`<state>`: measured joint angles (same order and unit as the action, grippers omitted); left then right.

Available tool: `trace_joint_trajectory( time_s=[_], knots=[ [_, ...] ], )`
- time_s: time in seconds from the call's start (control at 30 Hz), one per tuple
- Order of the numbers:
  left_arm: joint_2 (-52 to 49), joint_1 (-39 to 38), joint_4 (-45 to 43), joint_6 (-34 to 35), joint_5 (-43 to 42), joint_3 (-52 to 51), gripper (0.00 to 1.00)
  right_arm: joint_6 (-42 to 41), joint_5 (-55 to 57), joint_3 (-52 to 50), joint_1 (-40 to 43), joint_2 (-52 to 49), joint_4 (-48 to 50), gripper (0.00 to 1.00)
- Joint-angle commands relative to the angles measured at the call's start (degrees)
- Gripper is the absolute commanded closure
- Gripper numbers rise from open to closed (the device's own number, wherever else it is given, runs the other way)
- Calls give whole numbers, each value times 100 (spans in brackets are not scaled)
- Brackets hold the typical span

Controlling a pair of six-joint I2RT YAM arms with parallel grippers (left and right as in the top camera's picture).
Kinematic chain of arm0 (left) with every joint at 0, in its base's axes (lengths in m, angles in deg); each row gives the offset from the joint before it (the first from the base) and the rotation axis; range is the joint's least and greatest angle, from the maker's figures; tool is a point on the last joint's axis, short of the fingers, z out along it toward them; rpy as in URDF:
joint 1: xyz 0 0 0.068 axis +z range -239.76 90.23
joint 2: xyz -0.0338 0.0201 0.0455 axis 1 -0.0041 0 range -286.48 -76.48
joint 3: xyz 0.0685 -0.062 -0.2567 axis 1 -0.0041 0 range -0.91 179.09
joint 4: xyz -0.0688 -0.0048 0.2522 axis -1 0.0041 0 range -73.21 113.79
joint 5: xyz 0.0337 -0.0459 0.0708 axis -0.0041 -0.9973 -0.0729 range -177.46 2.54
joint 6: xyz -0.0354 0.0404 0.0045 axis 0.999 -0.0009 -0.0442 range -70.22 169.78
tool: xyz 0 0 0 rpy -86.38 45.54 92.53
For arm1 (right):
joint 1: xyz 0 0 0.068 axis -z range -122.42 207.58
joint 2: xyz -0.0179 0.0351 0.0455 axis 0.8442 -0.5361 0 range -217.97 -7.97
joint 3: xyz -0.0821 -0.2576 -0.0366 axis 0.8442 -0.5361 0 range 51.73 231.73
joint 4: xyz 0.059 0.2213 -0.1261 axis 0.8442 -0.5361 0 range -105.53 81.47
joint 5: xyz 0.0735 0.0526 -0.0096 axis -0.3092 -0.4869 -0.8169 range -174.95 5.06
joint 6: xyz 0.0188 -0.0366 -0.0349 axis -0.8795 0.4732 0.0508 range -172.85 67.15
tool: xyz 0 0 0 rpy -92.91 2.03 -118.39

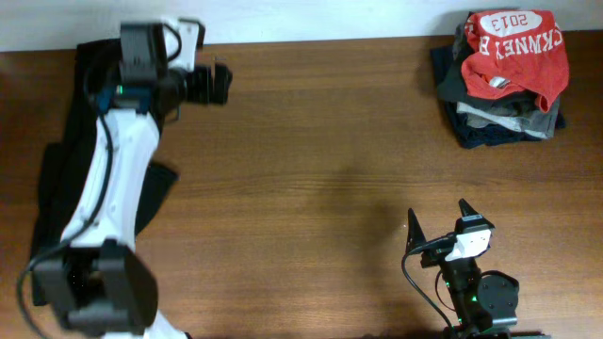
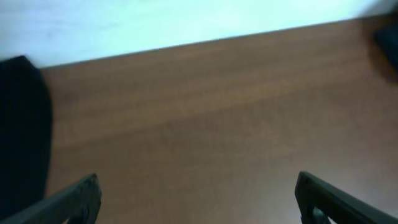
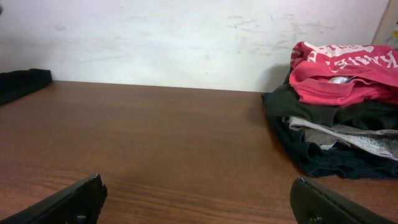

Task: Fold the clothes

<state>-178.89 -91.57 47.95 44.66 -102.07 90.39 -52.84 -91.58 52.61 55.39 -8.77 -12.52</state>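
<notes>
The red T-shirt (image 1: 513, 47) lies crumpled on top of the stack of dark and grey clothes (image 1: 499, 127) with its white lettering up. The step in hand is, I judge, to get it off that stack and onto bare table (image 1: 320, 179) before any fold can begin. The right gripper (image 1: 438, 218) sits well short of the stack on the robot's side of it, jaws spread wide and empty. In its wrist view the stack stands ahead and to the right. The left gripper (image 1: 222, 85) is far from the stack, likewise wide apart and holding nothing, just beside the long black garment (image 1: 61, 160) at the end of the table farthest from the stack. The right arm looks the better placed of the two. To do this well it should pinch only red cloth, at a raised fold or the neck edge, and not dig into the grey layers beneath. It should lift straight up off the stack before drawing away, so nothing underneath is dragged along. The shirt should then go down on the open wood between the stack and the black garment, where both arms can probably spread it flat.
</notes>
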Motion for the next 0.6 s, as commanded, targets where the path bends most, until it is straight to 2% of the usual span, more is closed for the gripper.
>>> trace_joint_trajectory(
  time_s=[0.0,0.37,0.57],
  knots=[
    [968,4,-645,-55,273,-1392,1,-52,92,-57,-42,61,0,1],
    [3405,15,-3453,-57,623,-5005,1,-52,92,-57,-42,61,0,1],
    [4804,17,-4138,-57,916,-6349,1,-52,92,-57,-42,61,2,1]
  ],
)
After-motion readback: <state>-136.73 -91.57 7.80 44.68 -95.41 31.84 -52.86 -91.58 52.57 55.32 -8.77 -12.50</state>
